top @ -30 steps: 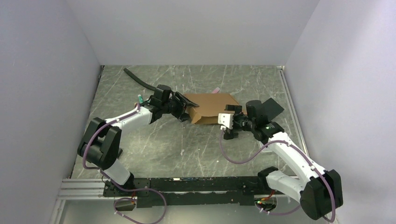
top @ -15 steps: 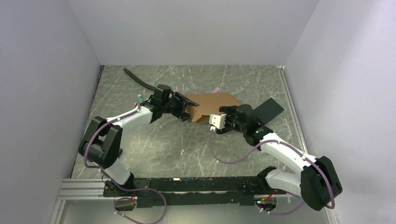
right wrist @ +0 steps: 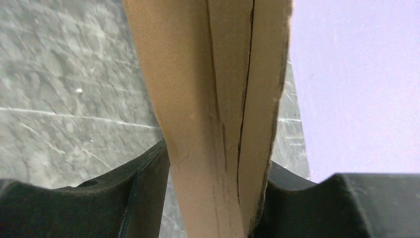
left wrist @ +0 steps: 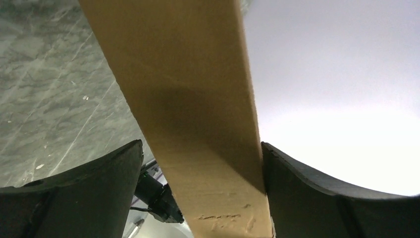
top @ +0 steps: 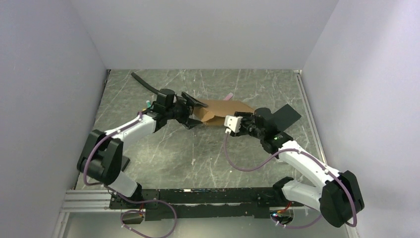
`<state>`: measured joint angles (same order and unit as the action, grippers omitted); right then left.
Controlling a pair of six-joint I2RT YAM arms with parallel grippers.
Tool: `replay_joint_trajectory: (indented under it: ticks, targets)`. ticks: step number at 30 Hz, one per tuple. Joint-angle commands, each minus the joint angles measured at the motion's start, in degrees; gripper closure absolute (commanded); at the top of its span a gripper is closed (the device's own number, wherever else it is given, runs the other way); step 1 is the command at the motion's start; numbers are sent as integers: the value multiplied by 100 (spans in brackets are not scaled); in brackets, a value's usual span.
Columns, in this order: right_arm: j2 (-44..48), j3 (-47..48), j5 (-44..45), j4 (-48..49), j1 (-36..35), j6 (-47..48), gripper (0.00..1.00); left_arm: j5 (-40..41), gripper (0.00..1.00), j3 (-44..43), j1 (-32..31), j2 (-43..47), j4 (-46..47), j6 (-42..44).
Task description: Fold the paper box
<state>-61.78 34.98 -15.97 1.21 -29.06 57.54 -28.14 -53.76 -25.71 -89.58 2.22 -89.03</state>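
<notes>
The paper box (top: 224,110) is a brown cardboard mailer held up above mid-table, its left end tilted up a little. My left gripper (top: 192,113) straddles the box's left end with its fingers spread above and below. In the left wrist view a cardboard panel (left wrist: 183,89) fills the span between both fingers of that gripper (left wrist: 200,148). My right gripper (top: 246,122) is at the box's near right edge. In the right wrist view layered cardboard (right wrist: 198,74) is pinched between both fingers of that gripper (right wrist: 215,148).
A black hose (top: 146,84) lies at the back left. A black flat pad (top: 286,116) leans just right of the box. A small pink item (top: 229,95) is behind the box and a green-tipped item (top: 148,104) is near the left arm. Walls close in on three sides.
My right gripper has closed on the box's near right edge. My left gripper has turned and lifted, and the box's left end has risen.
</notes>
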Motion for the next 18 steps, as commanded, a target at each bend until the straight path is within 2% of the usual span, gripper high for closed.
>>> replay_joint_trajectory:
  ticks: [1,5,10,12,15,18]
  targets:
    - [287,580,-477,-90,216,-924,53,130,8,-9,352,788,-437,754]
    - [261,976,-914,-540,379,-1458,53,187,7,173,797,1369,-697,1325]
    - [17,1744,-1494,-1261,508,-2495,52,638,5,403,1292,2541,-1147,2695]
    - [-216,2268,-1839,-1507,611,-3176,52,832,1,534,1328,3140,-1271,3291]
    - [-612,2873,-2429,-1717,949,-4505,52,765,1,890,1332,3749,-1179,3984]
    - [-1084,3031,-3240,-1351,1452,-6109,52,528,0,1192,1332,4108,-1207,4376]
